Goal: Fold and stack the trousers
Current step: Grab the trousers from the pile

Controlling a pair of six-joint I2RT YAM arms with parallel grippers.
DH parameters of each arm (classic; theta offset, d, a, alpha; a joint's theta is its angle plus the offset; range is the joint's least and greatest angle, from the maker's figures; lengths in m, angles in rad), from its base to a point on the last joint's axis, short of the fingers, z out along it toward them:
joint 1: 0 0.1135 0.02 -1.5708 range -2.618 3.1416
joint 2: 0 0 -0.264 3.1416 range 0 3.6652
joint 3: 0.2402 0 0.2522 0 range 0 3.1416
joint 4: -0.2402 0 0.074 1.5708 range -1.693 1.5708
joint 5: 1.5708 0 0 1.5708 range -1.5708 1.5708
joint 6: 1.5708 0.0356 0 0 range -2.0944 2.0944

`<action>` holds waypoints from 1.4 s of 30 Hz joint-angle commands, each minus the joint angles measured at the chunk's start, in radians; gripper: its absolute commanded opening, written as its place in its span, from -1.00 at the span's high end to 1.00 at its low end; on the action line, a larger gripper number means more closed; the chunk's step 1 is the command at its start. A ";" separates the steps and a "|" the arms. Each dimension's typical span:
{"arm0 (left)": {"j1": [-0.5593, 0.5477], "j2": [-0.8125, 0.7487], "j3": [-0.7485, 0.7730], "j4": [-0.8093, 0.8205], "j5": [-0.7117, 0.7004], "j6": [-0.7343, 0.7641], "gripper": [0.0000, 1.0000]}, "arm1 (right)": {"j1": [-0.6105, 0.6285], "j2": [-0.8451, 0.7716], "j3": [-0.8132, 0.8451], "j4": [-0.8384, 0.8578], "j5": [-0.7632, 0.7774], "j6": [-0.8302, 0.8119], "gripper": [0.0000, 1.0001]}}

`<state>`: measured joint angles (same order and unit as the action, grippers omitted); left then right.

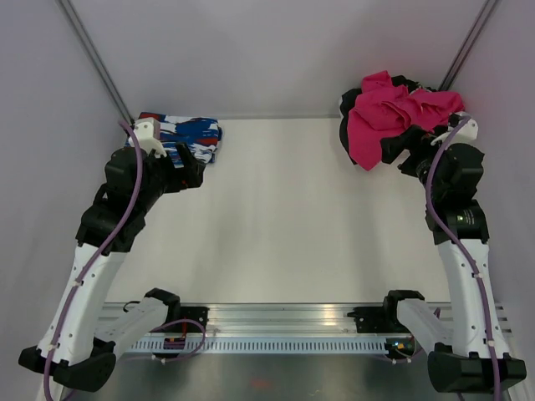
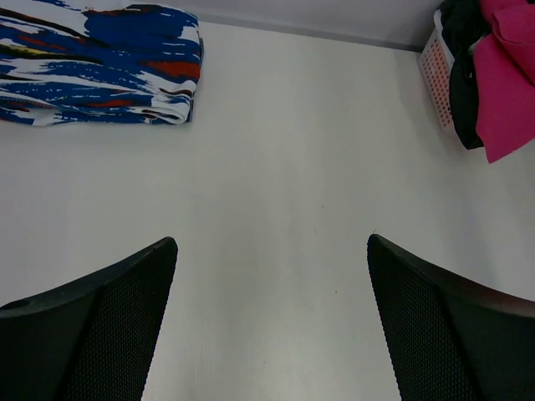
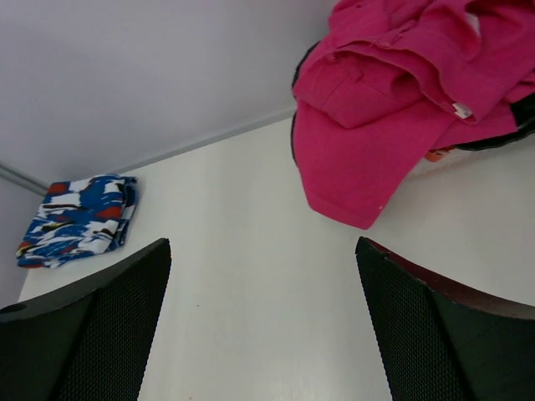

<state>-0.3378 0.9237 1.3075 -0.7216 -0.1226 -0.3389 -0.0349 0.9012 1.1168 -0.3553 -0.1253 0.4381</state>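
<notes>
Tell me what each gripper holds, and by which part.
Nothing is held. The left gripper and the right gripper both stand open over bare table; the trousers lie ungrasped beyond the right gripper.

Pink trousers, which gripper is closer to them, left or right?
Right. The right gripper is close beside the pink trousers at the far right corner; the left gripper is across the table, near the folded patterned garment.

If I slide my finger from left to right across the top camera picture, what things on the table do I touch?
Folded blue, white and red patterned garment → bare white table → crumpled bright magenta-pink cloth trousers.
</notes>
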 commanded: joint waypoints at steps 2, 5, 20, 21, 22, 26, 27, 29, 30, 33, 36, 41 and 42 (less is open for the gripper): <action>0.000 0.003 -0.028 0.037 -0.025 0.000 -0.99 | 0.001 0.070 0.044 -0.057 0.159 -0.051 -0.96; 0.000 -0.005 -0.056 0.044 -0.031 0.009 -0.99 | 0.000 0.154 0.087 -0.074 0.197 -0.065 -0.96; -0.001 -0.033 -0.205 0.099 0.046 0.043 -0.99 | -0.088 0.876 0.800 -0.085 0.245 0.010 -0.96; 0.000 -0.029 -0.211 0.103 0.046 0.043 -0.99 | -0.088 0.924 0.827 -0.102 0.242 -0.004 -0.96; -0.001 -0.029 -0.214 0.108 0.047 0.041 -0.99 | -0.088 0.939 0.850 -0.105 0.234 -0.018 -0.96; 0.000 -0.011 -0.220 0.129 0.061 0.038 -0.99 | -0.088 0.993 0.882 -0.131 0.263 -0.030 -0.96; 0.000 -0.006 -0.217 0.132 0.066 0.038 -0.99 | -0.088 0.999 0.874 -0.129 0.259 -0.032 -0.96; 0.000 0.004 -0.212 0.133 0.069 0.038 -0.99 | -0.089 1.001 0.839 -0.131 0.243 -0.033 -0.96; 0.000 0.015 -0.206 0.131 0.075 0.041 -0.99 | -0.088 0.995 0.824 -0.126 0.239 -0.038 -0.96; 0.000 0.033 -0.202 0.134 0.087 0.049 -0.99 | -0.088 0.975 0.743 -0.077 0.190 -0.079 -0.96; 0.000 0.050 -0.194 0.137 0.104 0.055 -0.99 | -0.088 0.998 0.739 -0.103 0.196 -0.101 -0.96; 0.000 0.084 -0.183 0.146 0.121 0.063 -0.99 | -0.088 1.048 0.729 -0.091 0.193 -0.085 -0.89; 0.000 0.087 -0.186 0.151 0.144 0.061 -0.99 | -0.088 1.077 0.739 -0.094 0.190 -0.085 -0.81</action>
<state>-0.3378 1.0027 1.0924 -0.6235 -0.0242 -0.3153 -0.1215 1.9316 1.8500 -0.4759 0.0738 0.3649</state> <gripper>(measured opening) 0.993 0.932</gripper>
